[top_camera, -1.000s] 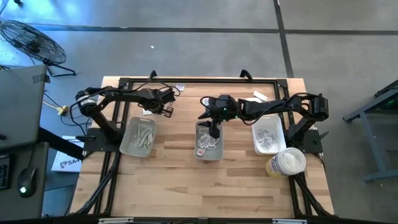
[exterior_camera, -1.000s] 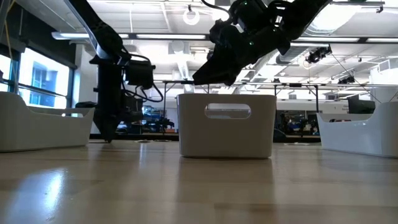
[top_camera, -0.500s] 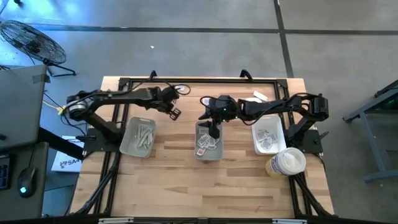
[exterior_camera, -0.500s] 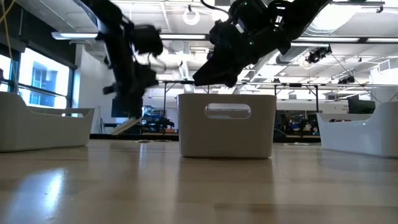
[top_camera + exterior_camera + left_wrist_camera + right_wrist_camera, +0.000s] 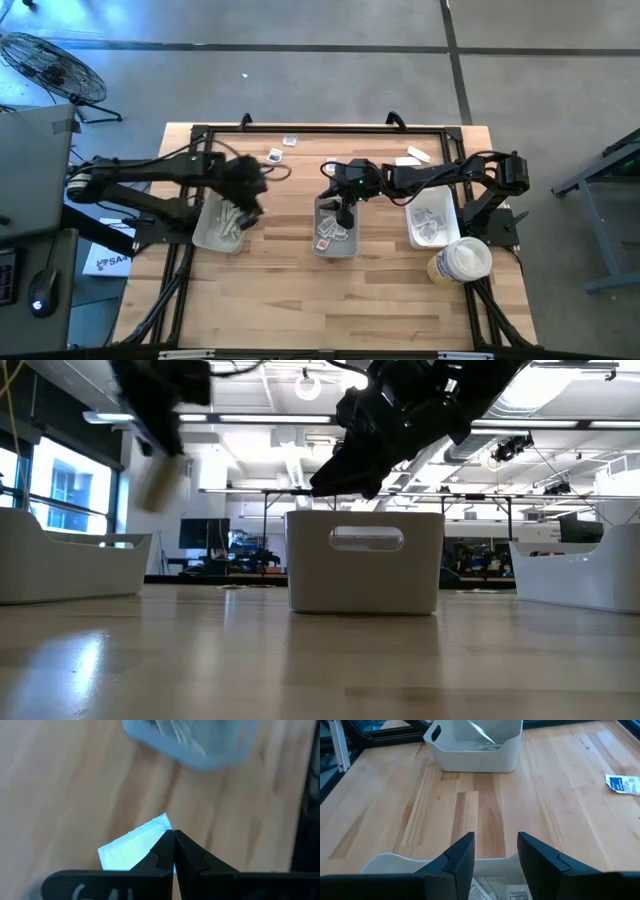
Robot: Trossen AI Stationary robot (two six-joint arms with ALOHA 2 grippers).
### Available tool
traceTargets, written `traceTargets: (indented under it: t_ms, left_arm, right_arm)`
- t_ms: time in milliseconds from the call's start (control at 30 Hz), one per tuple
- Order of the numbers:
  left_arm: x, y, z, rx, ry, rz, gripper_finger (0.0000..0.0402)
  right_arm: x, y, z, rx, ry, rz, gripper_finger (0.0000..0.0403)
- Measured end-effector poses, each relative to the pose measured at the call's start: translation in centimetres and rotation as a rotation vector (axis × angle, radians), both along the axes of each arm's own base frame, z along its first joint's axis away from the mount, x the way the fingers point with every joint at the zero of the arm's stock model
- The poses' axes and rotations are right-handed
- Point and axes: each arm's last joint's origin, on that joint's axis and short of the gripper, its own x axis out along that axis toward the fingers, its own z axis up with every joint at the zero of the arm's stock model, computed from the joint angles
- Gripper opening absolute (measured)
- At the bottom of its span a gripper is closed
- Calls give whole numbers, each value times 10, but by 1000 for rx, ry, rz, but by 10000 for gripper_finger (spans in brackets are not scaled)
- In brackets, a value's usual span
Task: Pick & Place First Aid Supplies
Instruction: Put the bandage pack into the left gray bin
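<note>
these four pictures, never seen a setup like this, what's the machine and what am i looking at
Two dark robot arms work at a wooden table. One camera looks down from above, one sits level with the tabletop, and one rides on each wrist. Three trays stand in a row: left tray, middle tray, right tray, with a round tub beside that. The left gripper, fingers shut, holds a pale packet near the left tray. The right gripper hangs open over the middle tray, holding nothing. Loose packets lie along the table's far edge.
</note>
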Motion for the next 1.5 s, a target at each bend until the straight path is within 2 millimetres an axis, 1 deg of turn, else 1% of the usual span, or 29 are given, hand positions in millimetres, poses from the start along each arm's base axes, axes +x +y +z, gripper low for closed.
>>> traceTargets:
  t_ms: [133,200,267,400,533,600,733,900,1000,1067,1200,1500]
  left_arm:
    - [-24,-23,4,-81,77,-122,0]
    - [-32,-29,4,-112,76,-132,0]
    - [-39,-31,1,-126,81,-120,0]
    - [-55,-29,-17,-156,108,-65,0]
    - [-67,-22,-33,-216,40,-15,0]
    - [-72,-17,-37,-238,-14,10,0]
    - [-83,-7,-54,-288,-6,103,0]
    - [-90,4,-81,-388,28,187,0]
    - [-90,7,-92,-458,15,176,0]
    - [-92,8,-94,-456,14,163,0]
    - [-92,11,-93,-431,2,205,0]
    - [-97,21,-99,-291,112,464,0]
  right_arm:
    - [0,0,0,0,-1,-1,142]
    - [0,0,0,-2,0,-4,142]
    - [0,0,0,-4,-3,-5,142]
    - [0,0,1,-12,-9,-4,142]
    - [0,0,1,-12,-9,-3,142]
    - [0,0,1,-12,-9,-3,142]
    - [0,0,1,-12,-9,-4,142]
    - [1,0,1,-4,-15,-8,142]
    - [1,0,1,-4,-17,-8,142]
    - [1,0,1,-4,-17,-9,142]
    - [1,0,2,2,-22,-12,142]
    - [3,-1,7,-6,-76,-12,142]
